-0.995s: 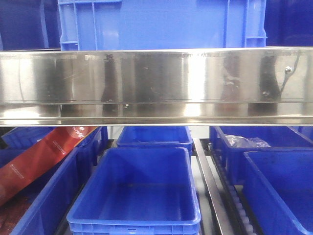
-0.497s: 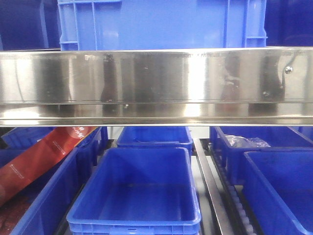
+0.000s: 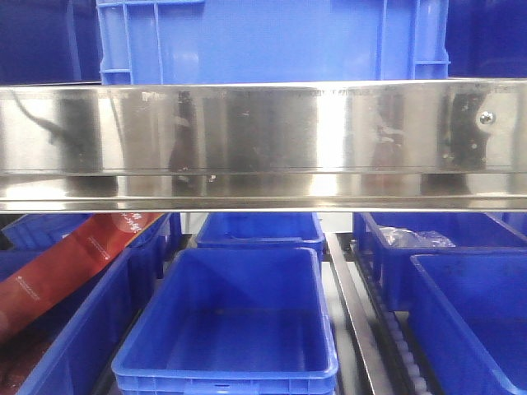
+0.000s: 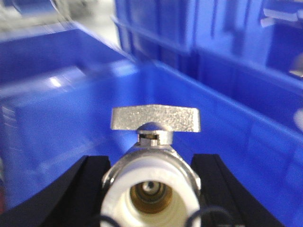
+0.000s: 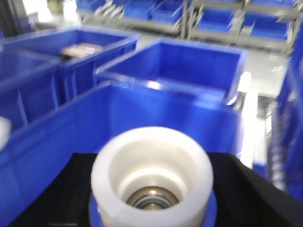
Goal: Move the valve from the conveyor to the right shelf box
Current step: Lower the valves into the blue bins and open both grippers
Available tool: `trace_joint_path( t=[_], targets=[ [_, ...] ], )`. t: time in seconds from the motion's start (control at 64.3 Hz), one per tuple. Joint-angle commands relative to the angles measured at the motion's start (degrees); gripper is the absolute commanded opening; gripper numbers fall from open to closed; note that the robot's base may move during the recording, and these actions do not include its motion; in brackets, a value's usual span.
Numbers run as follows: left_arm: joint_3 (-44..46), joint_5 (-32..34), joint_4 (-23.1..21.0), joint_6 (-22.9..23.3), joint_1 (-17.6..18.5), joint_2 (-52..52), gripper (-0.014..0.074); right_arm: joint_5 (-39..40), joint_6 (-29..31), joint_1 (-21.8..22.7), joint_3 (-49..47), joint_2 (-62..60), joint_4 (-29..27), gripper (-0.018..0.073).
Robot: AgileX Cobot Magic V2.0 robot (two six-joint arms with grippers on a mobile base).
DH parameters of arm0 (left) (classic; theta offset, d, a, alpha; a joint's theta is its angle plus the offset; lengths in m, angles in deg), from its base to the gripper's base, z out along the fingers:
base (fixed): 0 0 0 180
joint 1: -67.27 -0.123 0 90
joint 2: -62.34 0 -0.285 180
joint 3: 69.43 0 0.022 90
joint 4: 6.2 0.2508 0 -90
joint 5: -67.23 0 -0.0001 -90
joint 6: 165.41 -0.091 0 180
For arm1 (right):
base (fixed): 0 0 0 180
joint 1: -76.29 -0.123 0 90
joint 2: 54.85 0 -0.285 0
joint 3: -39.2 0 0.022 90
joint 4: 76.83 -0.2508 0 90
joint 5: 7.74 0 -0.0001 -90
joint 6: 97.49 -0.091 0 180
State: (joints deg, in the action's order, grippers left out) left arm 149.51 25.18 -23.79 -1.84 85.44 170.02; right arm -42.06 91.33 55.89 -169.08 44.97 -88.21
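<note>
Valve [image 4: 154, 156] is sitting clamped between the left gripper's [image 4: 151, 163] jaws, hanging over an open blue box [image 4: 71, 118]; right wrist view is showing a second valve [image 5: 151, 175] clamped in the right gripper [image 5: 151, 163], facing another blue box [image 5: 156, 109]; front view is showing neither, only a steel shelf rail [image 3: 263, 140], blue boxes, a clear bag and one red packet [image 3: 74, 263].

White print on the red package [image 3: 66, 267] is too blurred to read.

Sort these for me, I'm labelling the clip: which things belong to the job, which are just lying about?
Job: valve held in the left gripper; blue box beneath it; white-capped part, likely another valve, held in the right gripper.
Lying about: red packet; clear bag; steel shelf rail.
</note>
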Motion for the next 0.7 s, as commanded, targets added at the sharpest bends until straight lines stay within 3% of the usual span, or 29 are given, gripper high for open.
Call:
trace_joint_path(
  t=[0.0, 0.233, 0.373, 0.466, 0.513, 0.684],
  targets=[
    [1.16, 3.91, -0.61, -0.3, 0.79, 2.59, -0.0111, 4.09, 0.24, -0.38, -1.19, 1.52, 0.18, -0.0154],
    [1.16, 3.95, -0.61, -0.3, 0.83, 8.02, -0.0111, 3.97, 0.24, -0.38, -1.19, 6.97, 0.18, -0.013],
    [1.16, 3.82, -0.61, -0.3, 0.83, 9.49, -0.005, 3.11, 0.24, -0.38, -1.19, 8.53, 0.18, 0.0071],
    [1.16, 3.07, -0.61, -0.3, 0.83, 10.01, 0.0101, 2.41, 0.24, -0.38, -1.19, 8.77, 0.18, 0.0235],
    [1.16, 2.63, -0.61, -0.3, 0.83, 10.26, 0.023, 2.2, 0.24, -0.38, -1.19, 8.77, 0.18, 0.0313],
    [1.16, 2.4, -0.61, -0.3, 0.83, 10.26, 0.0573, 1.44, 0.24, -0.38, -1.19, 8.77, 0.18, 0.0478]
  ],
)
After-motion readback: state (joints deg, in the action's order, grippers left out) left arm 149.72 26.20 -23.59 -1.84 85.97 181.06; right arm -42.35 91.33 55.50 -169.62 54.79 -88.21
